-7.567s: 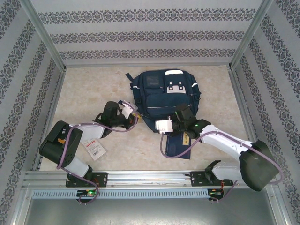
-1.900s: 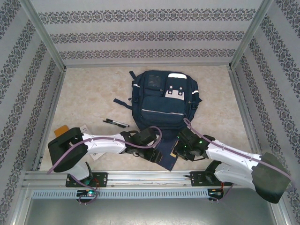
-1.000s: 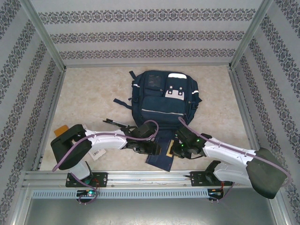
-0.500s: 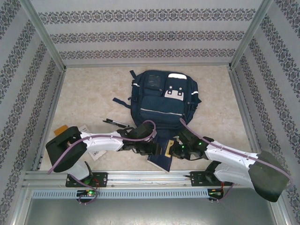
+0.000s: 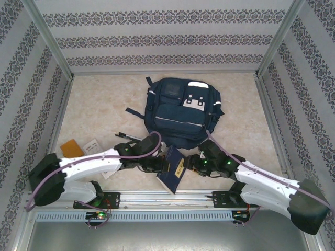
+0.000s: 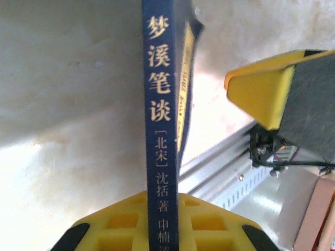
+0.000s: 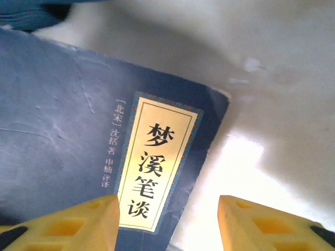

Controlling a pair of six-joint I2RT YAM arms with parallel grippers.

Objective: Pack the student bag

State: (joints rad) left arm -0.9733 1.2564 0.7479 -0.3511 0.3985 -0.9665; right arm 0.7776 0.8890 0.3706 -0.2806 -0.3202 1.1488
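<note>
The student bag (image 5: pixel 180 112), a large navy backpack with white patches, lies flat at the middle back of the table. In front of it a thin navy book (image 5: pixel 171 170) with a yellow title label stands tilted on edge. My left gripper (image 5: pixel 161 167) is shut on the book, whose spine (image 6: pixel 159 130) runs up between the yellow fingers (image 6: pixel 209 225). Just right of the book, my right gripper (image 5: pixel 189 163) is open. In the right wrist view the right gripper (image 7: pixel 168 225) has one finger over the book's cover (image 7: pixel 78 151) and the other over bare table.
A black pen (image 5: pixel 128 135) lies left of the bag's lower corner. An orange card (image 5: pixel 70 148) and a white tag (image 5: pixel 93 145) sit further left, beside the left arm. The metal rail (image 5: pixel 167 196) runs along the near edge, close under the book.
The left gripper has shut on the book and tipped it up on edge. The right gripper has opened and let go. Both arms have shifted slightly nearer the front rail.
</note>
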